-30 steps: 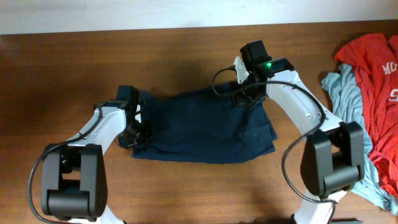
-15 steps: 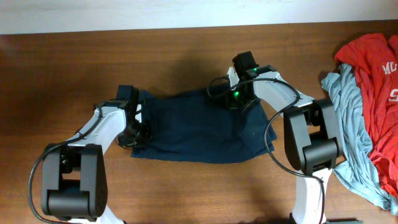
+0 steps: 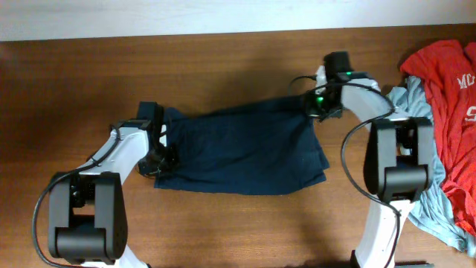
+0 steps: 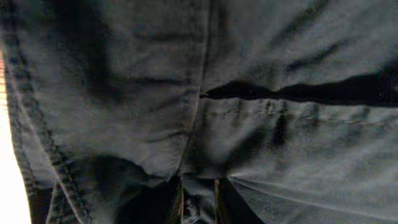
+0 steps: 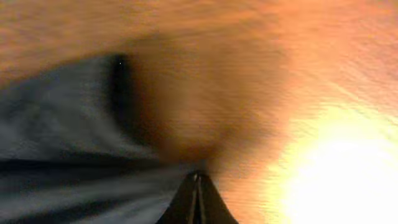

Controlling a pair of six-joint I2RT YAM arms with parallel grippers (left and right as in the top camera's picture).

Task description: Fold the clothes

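Navy garment (image 3: 245,152) lies spread mid-table (image 3: 223,59). My right tool (image 3: 321,104) is pressed together on its far right corner, and my left tool (image 3: 158,155) seems to pinch the left hem. Either thin pinch could slip and the cloth would bunch.

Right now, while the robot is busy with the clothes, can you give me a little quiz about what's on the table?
1. True or false: the red tee lies spread flat in the middle of the table.
2. Which cloth are the left gripper and the right gripper both at? A) red tee B) navy garment C) a striped towel
3. Fill in: the right gripper's fingertips are pinched ___.
Key: 1 false, it's piled with the grey-blue garment at the right edge. 2 B. 3 shut.
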